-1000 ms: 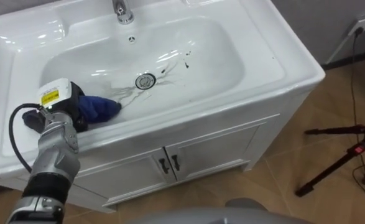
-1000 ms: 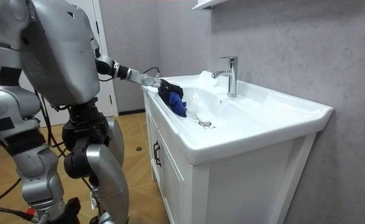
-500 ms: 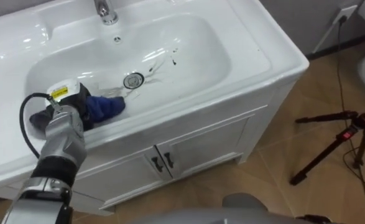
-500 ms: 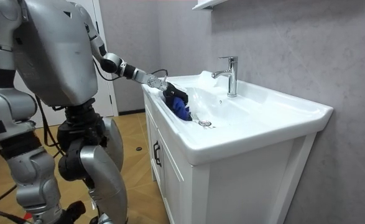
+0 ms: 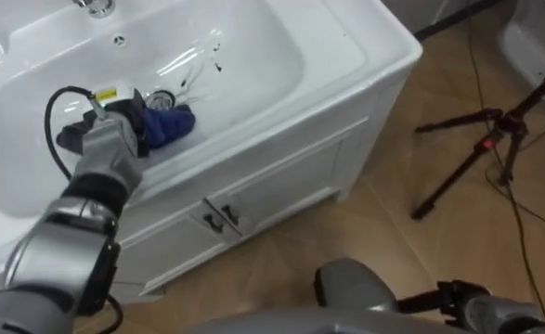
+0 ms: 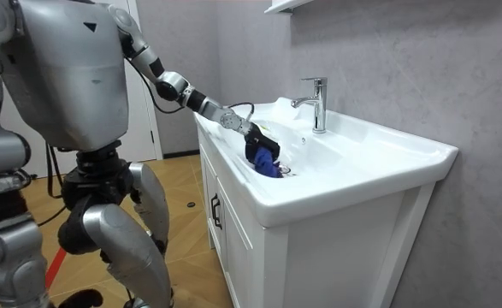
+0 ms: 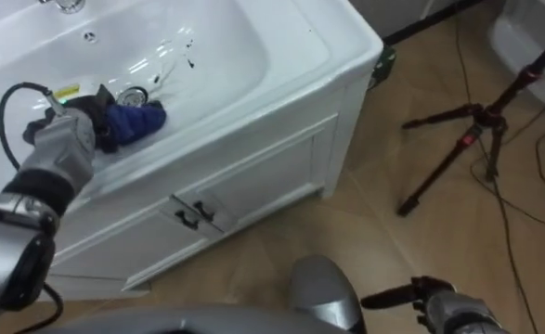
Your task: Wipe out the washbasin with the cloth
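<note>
L hand (image 5: 112, 139) clenched round blue cloth (image 5: 168, 125), cloth down on basin (image 5: 263, 65) floor, just on near side of drain (image 5: 162, 96). Dark marks (image 5: 215, 64) far-right of drain. Tap (image 6: 317, 103) at far rim. R hand (image 7: 432, 302) low at right, off basin; grip: can't tell.

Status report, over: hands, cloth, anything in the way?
Left hand shut on cloth, in basin by drain. Right hand low, off the basin. Nothing in the way.
</note>
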